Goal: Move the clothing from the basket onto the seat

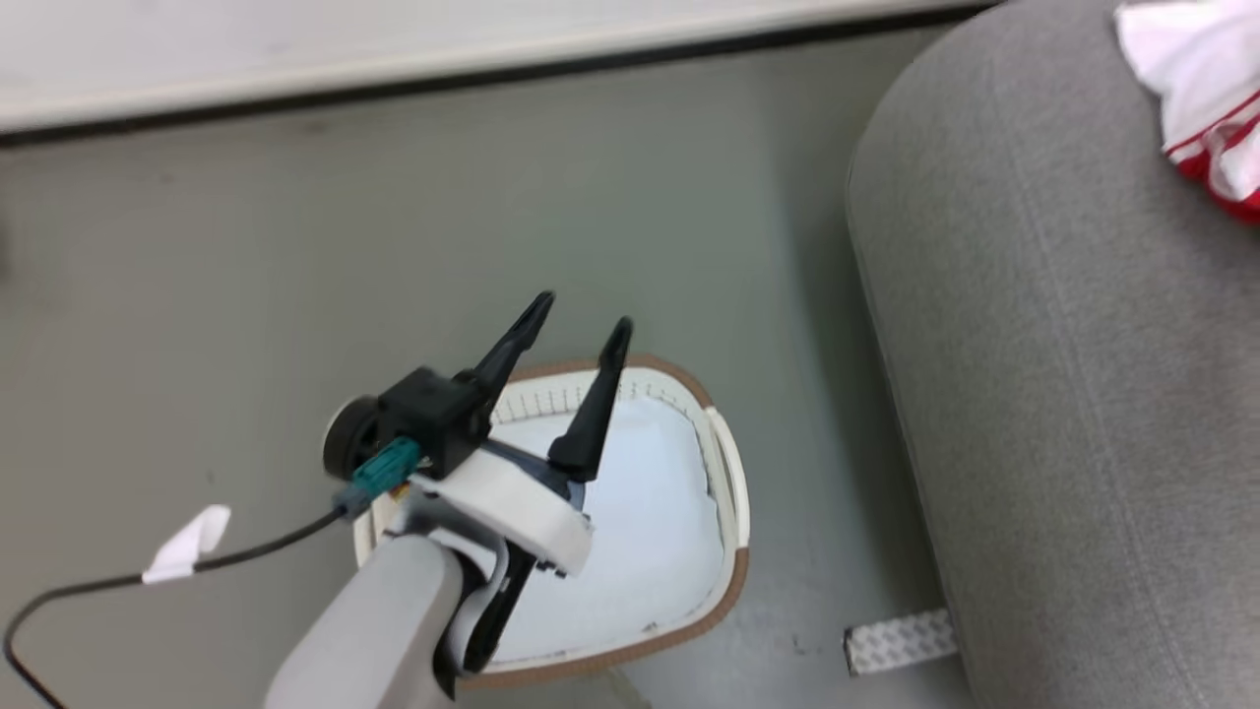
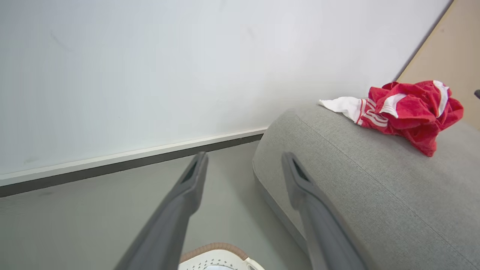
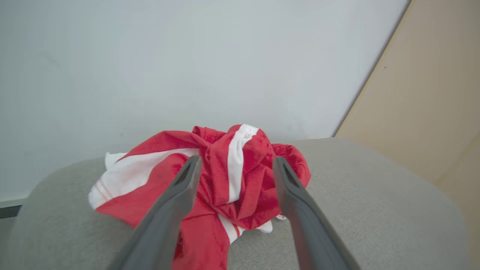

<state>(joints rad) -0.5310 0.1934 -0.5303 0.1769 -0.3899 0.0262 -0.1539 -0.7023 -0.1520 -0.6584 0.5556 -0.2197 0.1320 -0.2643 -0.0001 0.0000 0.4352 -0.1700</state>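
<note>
The clothing [image 3: 247, 187], a crumpled red heap with white panels and stripes, lies on the grey seat [image 3: 375, 210]. My right gripper [image 3: 236, 161] stands open in front of it, fingers wide apart, gripping nothing. In the head view the clothing [image 1: 1206, 108] shows at the top right on the seat [image 1: 1063, 394]. My left gripper [image 1: 584, 310] hangs open and empty over the cream basket [image 1: 733, 581], whose inside looks bare white. In the left wrist view, the left gripper [image 2: 244, 157] points past the basket rim [image 2: 217, 258] toward the seat [image 2: 356, 180] and the clothing [image 2: 408, 108].
The basket stands on grey floor close to the seat's left side. A strip of white tape [image 1: 899, 642] lies on the floor by the seat. A black cable with a white tag [image 1: 187, 544] trails at the lower left. A white wall with a dark baseboard [image 1: 394, 84] runs behind.
</note>
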